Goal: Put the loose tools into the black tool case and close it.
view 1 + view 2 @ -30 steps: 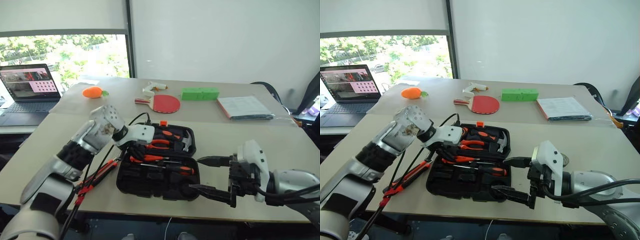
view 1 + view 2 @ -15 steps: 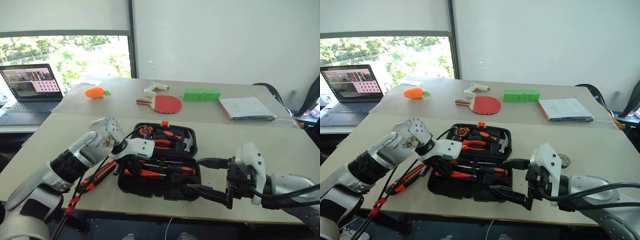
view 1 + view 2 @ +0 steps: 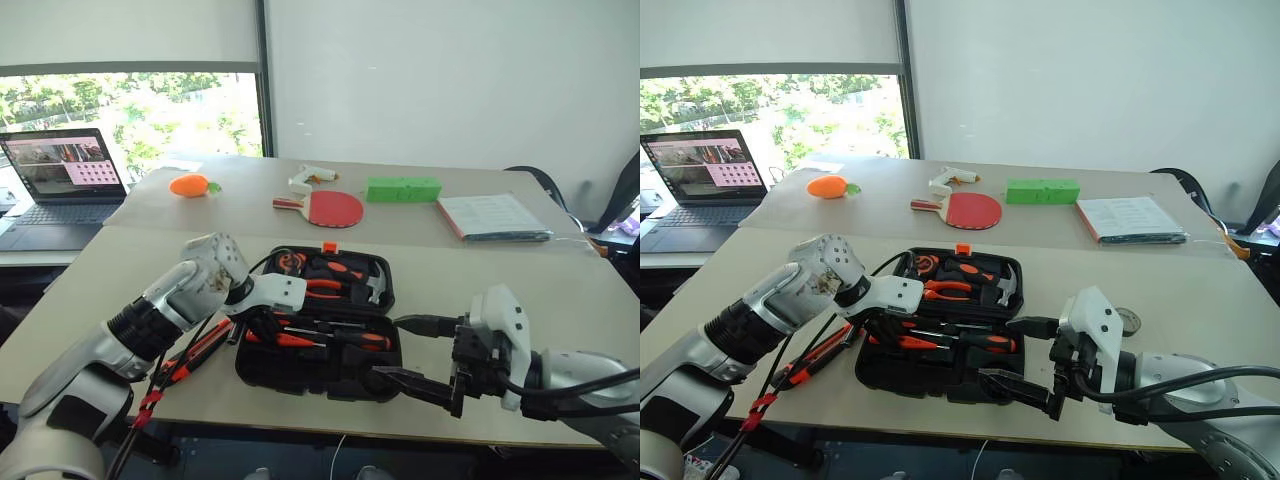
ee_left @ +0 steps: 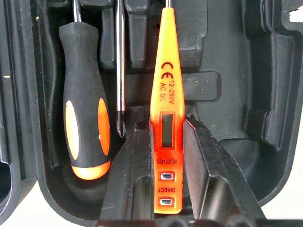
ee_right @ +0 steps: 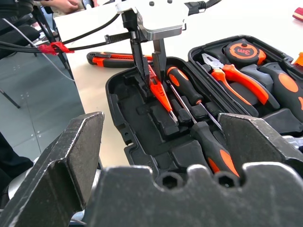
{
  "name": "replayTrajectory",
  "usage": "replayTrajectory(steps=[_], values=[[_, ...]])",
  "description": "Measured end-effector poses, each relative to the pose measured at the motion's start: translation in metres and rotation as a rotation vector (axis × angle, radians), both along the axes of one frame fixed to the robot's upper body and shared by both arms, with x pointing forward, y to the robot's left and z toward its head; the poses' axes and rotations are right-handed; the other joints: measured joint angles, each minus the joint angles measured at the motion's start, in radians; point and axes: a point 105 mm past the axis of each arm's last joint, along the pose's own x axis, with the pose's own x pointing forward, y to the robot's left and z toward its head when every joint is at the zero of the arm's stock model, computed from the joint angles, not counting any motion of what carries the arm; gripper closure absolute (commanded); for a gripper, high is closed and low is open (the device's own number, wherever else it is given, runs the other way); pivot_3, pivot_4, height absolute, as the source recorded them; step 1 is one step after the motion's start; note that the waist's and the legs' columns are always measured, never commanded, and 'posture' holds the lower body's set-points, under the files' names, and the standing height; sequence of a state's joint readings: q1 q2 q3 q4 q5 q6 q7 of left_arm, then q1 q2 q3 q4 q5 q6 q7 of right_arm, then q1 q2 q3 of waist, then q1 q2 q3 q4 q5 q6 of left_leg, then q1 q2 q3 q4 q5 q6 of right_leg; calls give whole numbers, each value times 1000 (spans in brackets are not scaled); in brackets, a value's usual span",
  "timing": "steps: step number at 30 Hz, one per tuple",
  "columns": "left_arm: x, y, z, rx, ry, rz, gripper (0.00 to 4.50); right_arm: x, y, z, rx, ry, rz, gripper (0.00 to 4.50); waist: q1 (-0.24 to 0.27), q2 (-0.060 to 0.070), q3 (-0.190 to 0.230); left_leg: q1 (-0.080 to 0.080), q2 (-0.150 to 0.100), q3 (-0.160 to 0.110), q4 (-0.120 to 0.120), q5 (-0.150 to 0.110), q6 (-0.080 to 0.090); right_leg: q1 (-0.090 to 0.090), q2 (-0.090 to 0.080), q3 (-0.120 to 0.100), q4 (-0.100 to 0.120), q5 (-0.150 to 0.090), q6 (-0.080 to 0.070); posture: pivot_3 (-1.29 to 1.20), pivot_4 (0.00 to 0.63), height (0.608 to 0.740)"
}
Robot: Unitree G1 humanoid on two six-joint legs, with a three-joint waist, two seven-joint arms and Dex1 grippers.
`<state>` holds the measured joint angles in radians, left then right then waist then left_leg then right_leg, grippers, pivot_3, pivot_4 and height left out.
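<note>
The left gripper's fingers (image 4: 203, 156) pinch the handle end of the slim red-orange voltage tester (image 4: 164, 101), which hangs over the near half of the open black tool case (image 3: 330, 365), beside a black-and-orange screwdriver (image 4: 85, 123) already seated there. Released while the tester sits skewed to its recess, it could ride up on the ridges and block the lid; whether it is bedded I cannot tell. The left gripper (image 3: 883, 330) points steeply down, while the right gripper (image 3: 1025, 360) hovers level at the case's near right corner, fingers spread wide, and the utility knife (image 3: 200, 348) lies on the table left of the case.
</note>
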<state>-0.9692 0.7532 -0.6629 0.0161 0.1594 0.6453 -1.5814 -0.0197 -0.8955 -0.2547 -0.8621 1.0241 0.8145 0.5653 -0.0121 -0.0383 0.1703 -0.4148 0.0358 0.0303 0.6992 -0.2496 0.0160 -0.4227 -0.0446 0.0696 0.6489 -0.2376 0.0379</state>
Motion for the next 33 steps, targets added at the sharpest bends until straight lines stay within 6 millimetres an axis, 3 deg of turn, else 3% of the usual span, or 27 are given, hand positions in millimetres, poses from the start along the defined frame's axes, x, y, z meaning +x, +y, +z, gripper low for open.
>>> replayTrajectory(steps=[7, 25, 26, 27, 33], values=[[0, -5, -4, -20, 32, 68, 4076, -1, 0, -1, -1, 3, -1, 0, -2, 0, 0, 0, 0, 0, -1, 0, 0, 0, 0, 0, 0, 0, 0, 0, 150, 738], [-8, 3, -6, 5, 8, 9, 4076, 0, 2, 0, 4, 0, 13, 0, -11, 1, -1, 1, 1, 0, -2, 0, 0, -1, 1, 1, 0, 0, -1, 0, 150, 738], [-8, 2, -6, 5, 7, 7, 3072, 1, 2, -1, 2, -1, 11, 0, -10, 1, -1, 1, 1, 0, -2, 0, 0, -1, 1, 1, 0, 0, -1, 0, 150, 738], [-8, 2, -6, 5, 6, 4, 2869, 1, 2, -1, 1, 0, 12, 0, -10, 1, -1, 1, 1, 0, -2, 0, 0, -1, 1, 1, 0, 0, -1, 0, 150, 738], [-15, 2, -7, -14, 70, -12, 674, 1, 5, -5, 8, 7, 19, 0, -6, 1, -1, 1, 0, 0, -2, 0, 0, -1, 1, 0, 0, 0, -1, 0, 150, 738]])
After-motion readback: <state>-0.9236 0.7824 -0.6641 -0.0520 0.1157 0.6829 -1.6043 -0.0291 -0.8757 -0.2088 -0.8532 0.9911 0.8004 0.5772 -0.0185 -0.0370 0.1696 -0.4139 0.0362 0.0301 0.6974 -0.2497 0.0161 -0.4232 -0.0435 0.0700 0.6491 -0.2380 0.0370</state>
